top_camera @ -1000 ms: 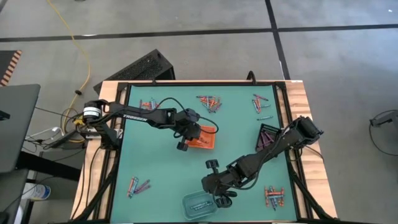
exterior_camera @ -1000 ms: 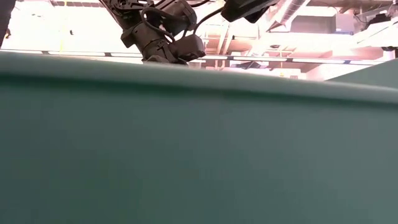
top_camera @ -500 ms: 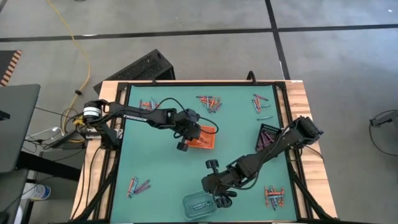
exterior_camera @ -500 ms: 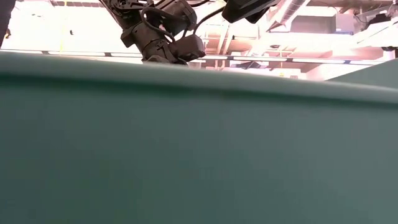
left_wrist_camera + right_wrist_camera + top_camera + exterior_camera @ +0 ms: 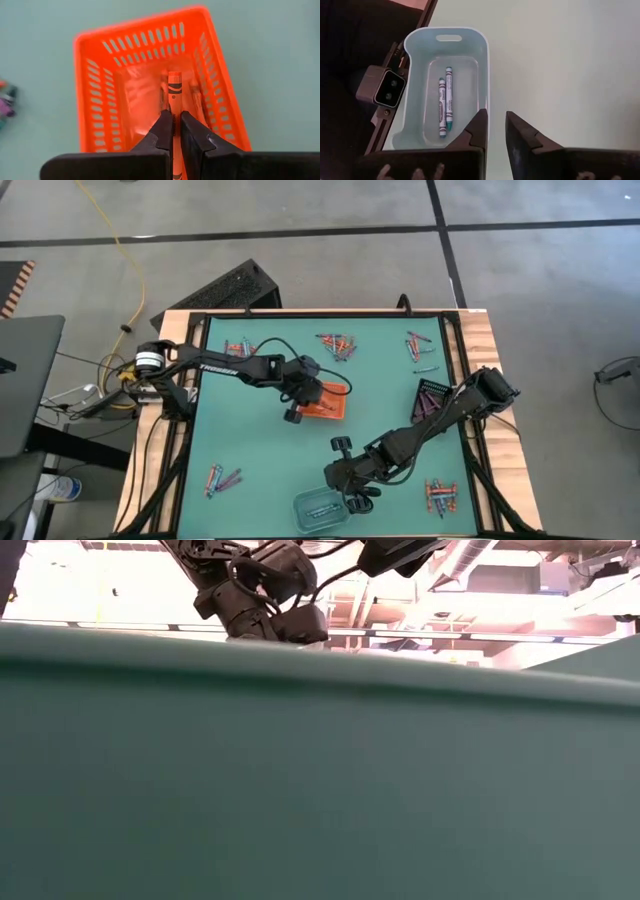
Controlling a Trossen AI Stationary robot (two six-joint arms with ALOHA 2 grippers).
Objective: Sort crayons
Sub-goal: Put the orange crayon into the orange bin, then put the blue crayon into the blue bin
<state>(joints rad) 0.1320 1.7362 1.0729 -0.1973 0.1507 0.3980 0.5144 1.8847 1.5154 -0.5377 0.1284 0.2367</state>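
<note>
My left gripper (image 5: pixel 173 131) is over the orange tray (image 5: pixel 95 115), shut on an orange crayon (image 5: pixel 174 92); it also shows in the high view (image 5: pixel 306 396). My right gripper (image 5: pixel 496 129) hangs slightly open and empty by the far rim of the clear tray (image 5: pixel 482 75), in which two blue-grey crayons (image 5: pixel 445 102) lie flat on the bottom. In the high view my right gripper (image 5: pixel 348 492) is by the clear tray (image 5: pixel 318 510) at the table's near edge. Further crayons lie in the orange tray beside the held one. My left gripper pinches the orange crayon between its two fingers (image 5: pixel 164 131), which point down from above into the tray. The crayon lies along the fingers, and its free end (image 5: pixel 174 80) sticks out past the fingertips over the tray's bottom. Whether that end touches the tray cannot be told.
A black tray (image 5: pixel 432 395) stands at the table's right. Heaps of loose crayons lie at the far left (image 5: pixel 238 347), far middle (image 5: pixel 338 344), far right (image 5: pixel 418 346), near left (image 5: pixel 223 478) and near right (image 5: pixel 438 495) of the green mat.
My left gripper has sunk a little toward the orange tray with the crayon still held.
</note>
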